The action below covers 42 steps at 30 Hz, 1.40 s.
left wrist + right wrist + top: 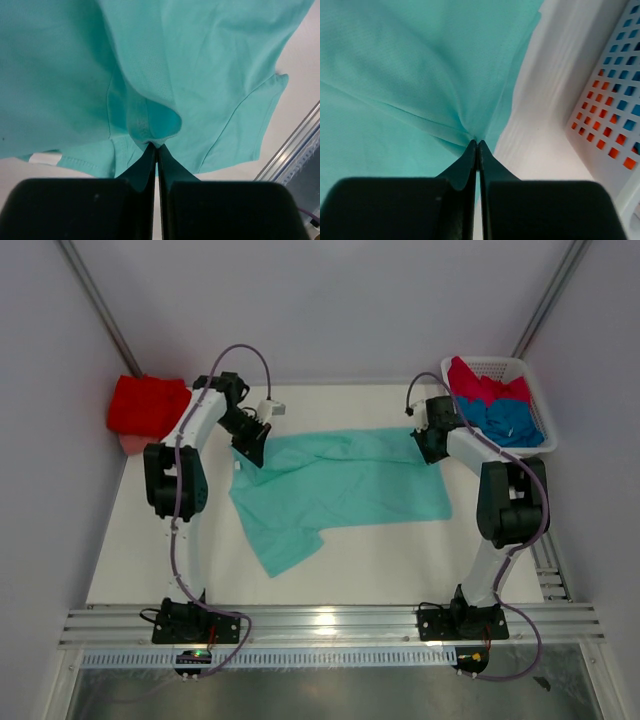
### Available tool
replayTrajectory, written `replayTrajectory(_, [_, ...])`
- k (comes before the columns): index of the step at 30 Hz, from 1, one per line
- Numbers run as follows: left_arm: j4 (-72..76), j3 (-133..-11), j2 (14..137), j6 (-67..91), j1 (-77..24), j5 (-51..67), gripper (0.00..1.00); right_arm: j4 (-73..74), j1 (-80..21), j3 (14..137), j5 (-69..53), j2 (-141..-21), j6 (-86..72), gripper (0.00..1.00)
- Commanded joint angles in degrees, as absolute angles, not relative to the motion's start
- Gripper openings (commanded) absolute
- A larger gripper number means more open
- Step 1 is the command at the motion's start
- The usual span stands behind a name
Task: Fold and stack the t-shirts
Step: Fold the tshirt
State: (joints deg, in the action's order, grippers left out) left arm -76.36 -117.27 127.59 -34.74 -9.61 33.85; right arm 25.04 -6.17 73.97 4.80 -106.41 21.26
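Mid-table, mint-teal t-shirt point(340, 485) spread out, one sleeve trailing toward 7 o'clock. Left gripper point(156, 146) pinching its 10 o'clock corner, right gripper point(477, 141) pinching its 2 o'clock corner. Farther off, red t-shirt point(148, 405) at 10 o'clock. Basket point(498, 364) holding blue t-shirt point(505, 420) and crimson-pink t-shirt point(480, 385) at 2 o'clock.

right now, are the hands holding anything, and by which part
Both hold the teal t-shirt. The left hand pinches it at the neckband; the right hand pinches a gathered bit of cloth at the corner nearest the basket.
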Motion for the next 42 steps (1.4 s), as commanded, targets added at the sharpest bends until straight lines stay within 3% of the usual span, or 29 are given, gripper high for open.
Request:
replayTrajectory(1, [-78.7,-115.3,123.3,-32.4,-7.8,27.3,0.00,20.8,-4.8,73.6,8.8,-104.3,21.4,0.03])
replayTrajectory(7, [-63.7,-104.8,116.7,-27.6,-7.4,17.1,0.00,18.1,-4.7,73.6,11.0,-105.7,22.0,0.03])
replayTrajectory(16, [-59.9,-104.1,114.3,-26.8,-5.5,7.6,0.00,18.5,-4.5,74.3,8.9,-107.2,21.4,0.03])
replayTrajectory(39, [-75.7,-110.7,118.4,-34.5,-5.6,20.5,0.00,24.8,-4.6,73.7,5.1,-104.1,22.9,0.03])
replayTrajectory(41, [-76.8,-111.0,118.7,-35.1,-5.6,20.8,0.03,25.9,-4.6,74.3,4.5,-104.2,22.9,0.17])
replayTrajectory(42, [-77.3,-111.7,118.9,-35.4,-5.6,20.7,0.04,26.4,-4.6,74.5,4.1,-104.3,23.0,0.30])
